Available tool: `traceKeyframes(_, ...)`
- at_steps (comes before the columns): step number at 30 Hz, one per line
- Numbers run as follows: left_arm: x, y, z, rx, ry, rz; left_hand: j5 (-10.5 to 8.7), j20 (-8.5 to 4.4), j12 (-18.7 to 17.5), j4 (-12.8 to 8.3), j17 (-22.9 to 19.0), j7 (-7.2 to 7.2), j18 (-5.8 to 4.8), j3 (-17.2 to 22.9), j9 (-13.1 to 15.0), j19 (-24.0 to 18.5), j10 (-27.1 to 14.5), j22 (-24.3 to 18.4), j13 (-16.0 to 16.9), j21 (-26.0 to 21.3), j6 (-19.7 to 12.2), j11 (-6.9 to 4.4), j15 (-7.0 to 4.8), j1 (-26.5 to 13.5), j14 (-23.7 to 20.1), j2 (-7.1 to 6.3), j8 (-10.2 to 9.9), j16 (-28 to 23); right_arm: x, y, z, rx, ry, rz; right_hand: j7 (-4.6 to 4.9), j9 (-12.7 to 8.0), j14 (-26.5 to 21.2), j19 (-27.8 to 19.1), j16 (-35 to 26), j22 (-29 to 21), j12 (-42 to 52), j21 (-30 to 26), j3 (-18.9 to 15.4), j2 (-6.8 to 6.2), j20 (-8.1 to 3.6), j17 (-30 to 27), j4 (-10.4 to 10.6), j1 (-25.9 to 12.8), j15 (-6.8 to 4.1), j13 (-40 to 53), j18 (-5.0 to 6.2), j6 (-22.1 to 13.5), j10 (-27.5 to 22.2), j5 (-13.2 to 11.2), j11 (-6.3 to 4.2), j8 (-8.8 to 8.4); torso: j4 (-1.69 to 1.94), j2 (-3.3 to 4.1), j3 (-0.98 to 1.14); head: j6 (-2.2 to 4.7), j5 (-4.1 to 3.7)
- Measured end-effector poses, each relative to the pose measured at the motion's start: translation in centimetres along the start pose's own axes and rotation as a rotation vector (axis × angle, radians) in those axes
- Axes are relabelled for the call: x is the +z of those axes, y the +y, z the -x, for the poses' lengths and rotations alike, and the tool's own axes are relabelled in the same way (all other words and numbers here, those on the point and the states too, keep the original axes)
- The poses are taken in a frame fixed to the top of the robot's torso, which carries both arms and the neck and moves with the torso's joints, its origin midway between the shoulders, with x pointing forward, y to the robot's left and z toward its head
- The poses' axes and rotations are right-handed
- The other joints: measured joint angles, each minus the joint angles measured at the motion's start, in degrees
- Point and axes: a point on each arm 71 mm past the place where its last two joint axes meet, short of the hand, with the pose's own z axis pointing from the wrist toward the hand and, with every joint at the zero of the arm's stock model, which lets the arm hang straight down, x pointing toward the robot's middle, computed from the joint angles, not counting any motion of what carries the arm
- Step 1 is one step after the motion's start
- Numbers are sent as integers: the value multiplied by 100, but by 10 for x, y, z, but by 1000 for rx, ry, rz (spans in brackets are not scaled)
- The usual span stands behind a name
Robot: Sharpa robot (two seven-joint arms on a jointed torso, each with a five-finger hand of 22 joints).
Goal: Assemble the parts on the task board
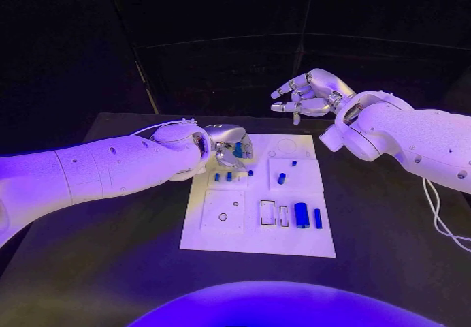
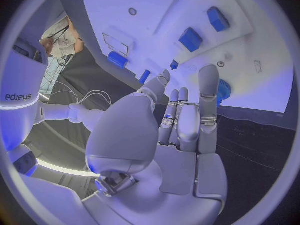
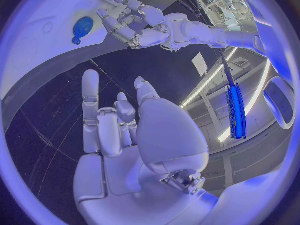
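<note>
Clearly no blue part is pinched yet by the left hand (image 1: 228,148) over the board (image 1: 257,240); misaligned, one could jam. The right hand (image 1: 309,93) is held spread, empty.

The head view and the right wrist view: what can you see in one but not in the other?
Only the head view shows the near end of the task board, where a blue cylinder and a thinner blue bar lie beside two outlined slots.

Only the right wrist view shows the right hand from behind, with its fingers apart and nothing in them.

Both show the left hand over the board's far end, near a round blue part.
</note>
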Motion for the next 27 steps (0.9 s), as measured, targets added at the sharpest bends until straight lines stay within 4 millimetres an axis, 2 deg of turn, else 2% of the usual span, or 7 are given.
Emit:
traceKeyframes(2, 3, -2, -2, 17, 11, -4, 0, -5, -11, 23, 106, -8, 0, -26, -30, 93, 0, 171, -44, 194, 32, 0, -13, -10, 67, -10, -20, 96, 0, 0, 0, 0, 0, 1, 0, 0, 0, 0, 0, 0, 0, 0, 0, 0, 0, 0, 0, 0, 0, 0, 0, 0, 0, 0, 0, 0, 0, 2, 0, 1, -1)
traceKeyframes(5, 8, -4, -3, 36, 24, -8, 0, -14, -14, 23, 212, -10, -92, -69, -75, 185, 41, 371, -98, 421, 54, -1, -4, -10, 135, -10, -45, 191, 1, 1, -1, 1, 2, 2, 0, 0, 0, 0, 0, 0, 0, 0, 0, 0, 0, 0, 0, 0, 0, 0, 0, 0, 0, 0, 0, 0, 0, 2, -1, -5, -1)
traceKeyframes(14, 16, -7, -5, 68, 50, -7, 0, -23, -14, 69, 306, 6, -92, -115, -133, 316, 91, 623, -170, 698, 117, -8, -3, -10, 218, -10, -90, 265, 2, 2, -2, 2, 3, 5, 0, 0, 0, 0, 0, 0, 0, 0, 0, 0, 0, 0, 0, 0, 0, 1, 1, 0, 0, 0, 0, 0, 0, 2, 7, -26, 9)
traceKeyframes(27, 26, -10, -9, 82, 89, 1, 0, -40, -14, 79, 313, -12, -92, -125, -181, 386, 359, 788, -237, 876, 303, -31, -24, -6, 279, 47, -111, 332, 2, 3, -4, 3, 3, 8, 0, 0, 0, 0, 0, -4, 0, 0, 0, 0, 0, 0, 0, 0, 0, 6, 0, 0, 0, 0, 0, 23, 0, -2, 4, -32, -3)
